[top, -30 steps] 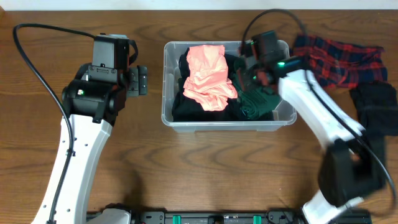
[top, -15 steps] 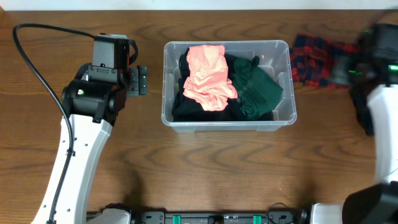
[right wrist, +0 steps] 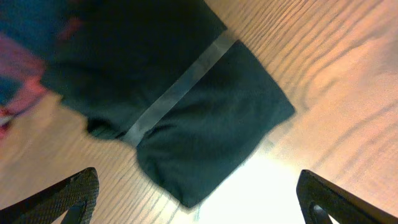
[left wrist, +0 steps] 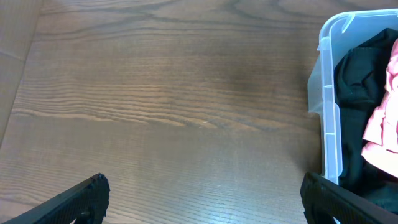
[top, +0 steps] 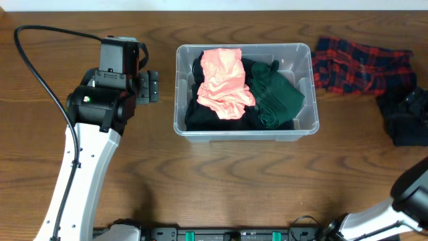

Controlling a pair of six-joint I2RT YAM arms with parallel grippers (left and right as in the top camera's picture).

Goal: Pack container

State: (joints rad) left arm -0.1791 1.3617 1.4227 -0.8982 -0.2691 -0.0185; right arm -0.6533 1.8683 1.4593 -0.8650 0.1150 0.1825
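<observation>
- Overhead: since a second ago my right arm (top: 409, 194) has left the container (top: 244, 136) and swung out to 3 o'clock. The dark green garment (top: 275, 100) it was over now lies loose in the tub, so I take that drop as done.
- Overhead: the container sits at the table's centre. It also holds a pink garment (top: 224, 84) on top of a black one (top: 200, 115). A plaid cloth (top: 361, 63) lies at 2 o'clock and a black garment (top: 404, 120) at 3 o'clock, both outside the tub and probably next in line.
- Overhead: the left gripper (top: 148, 87) is parked at 9 o'clock just beside the tub wall, out of the right arm's way.
- Left wrist: its jaws are spread wide over bare table (left wrist: 155, 93) with nothing between them, and the container rim (left wrist: 329, 106) shows at 3 o'clock.
- Right wrist: the right gripper (right wrist: 199, 198) has its jaws wide and empty above the black garment (right wrist: 205, 118) with the pale stripe, which looks like a line-up for the next pick.
</observation>
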